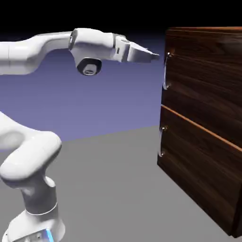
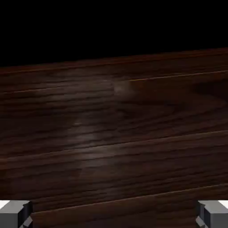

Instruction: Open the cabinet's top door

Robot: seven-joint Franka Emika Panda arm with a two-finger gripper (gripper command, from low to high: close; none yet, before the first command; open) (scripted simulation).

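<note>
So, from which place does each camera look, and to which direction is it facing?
Exterior view: stands outside, beside the robot, facing the white jointed arm and the dark brown wood-grain cabinet.
Hand view: sits on the hand, looks along the gripper at dark wood grain; two small grey fingers show, wide apart, at the bottom corners.
Shared: cabinet wood and fingers.

We can read no text, label, brand, number or sign anywhere in either the exterior view or the hand view. We do make out a small pale mark on the arm's dark round joint cap [image 1: 89, 67], though it's too small for us to tell what it is.
</note>
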